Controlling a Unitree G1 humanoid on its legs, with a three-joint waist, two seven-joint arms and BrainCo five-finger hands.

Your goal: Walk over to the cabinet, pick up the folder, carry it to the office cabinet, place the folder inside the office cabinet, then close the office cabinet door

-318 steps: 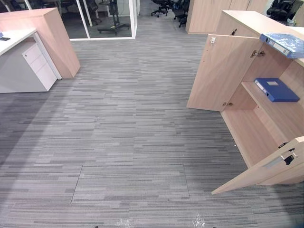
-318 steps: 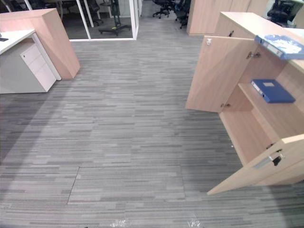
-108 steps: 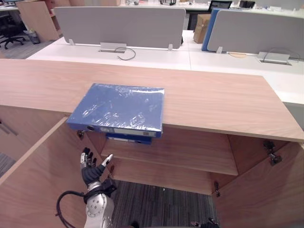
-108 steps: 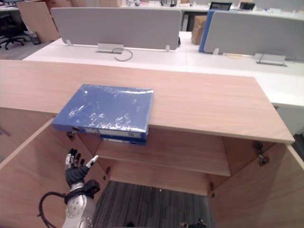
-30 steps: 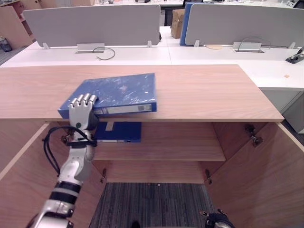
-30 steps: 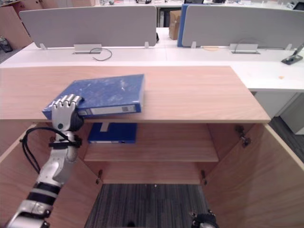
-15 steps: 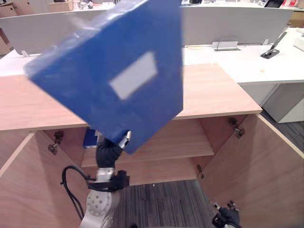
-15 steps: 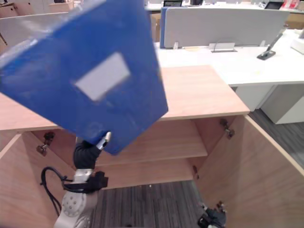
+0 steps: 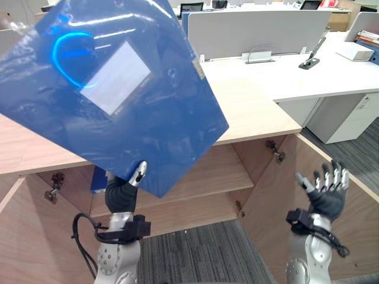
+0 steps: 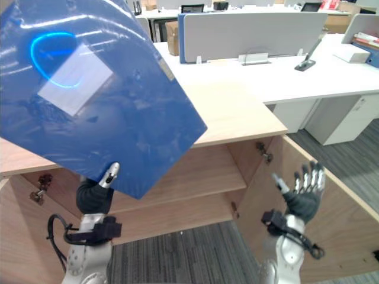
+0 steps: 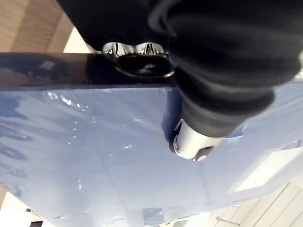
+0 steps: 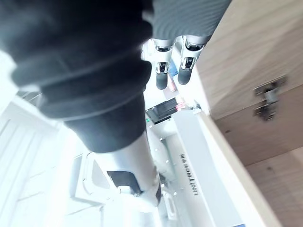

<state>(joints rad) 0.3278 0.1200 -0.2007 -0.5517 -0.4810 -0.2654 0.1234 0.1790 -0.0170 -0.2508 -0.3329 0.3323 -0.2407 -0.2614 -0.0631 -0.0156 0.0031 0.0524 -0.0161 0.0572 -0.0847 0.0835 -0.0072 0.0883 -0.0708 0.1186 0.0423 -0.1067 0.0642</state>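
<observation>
Office cabinet point(image 9: 260, 115) spans the scene, both doors swung out. Its top edge runs free to the right corner. The shelf point(image 9: 207, 177) inside is bare wood across the middle and right, so there is open room there. The right door point(image 9: 355, 236) angles out toward the robot and narrows the gap on that side. Grey carpet point(image 9: 195, 254) lies between the doors.

White worktop point(image 9: 296, 77) with a grey partition point(image 9: 254, 29) sits behind the cabinet.

The folder point(image 9: 118, 100) is blue and plastic-wrapped. It is raised in the air and tilted, well above the cabinet top, with its lower corner over the shelf opening. It hides part of the cabinet's left half.

Left hand point(image 9: 121, 195) pinches the folder's lower corner from below, thumb on the near face. Right hand point(image 9: 325, 192) is up in front of the right door, fingers spread, holding nothing and touching nothing.

A blue sliver point(image 9: 98, 180) shows on the shelf just beside the left hand.

Left wrist view adds the thumb point(image 11: 194, 142) flat on the cover and the fingers point(image 11: 137, 49) curled over the folder's edge. Right wrist view adds straight fingertips point(image 12: 163, 78) and a door hinge point(image 12: 267, 97).
</observation>
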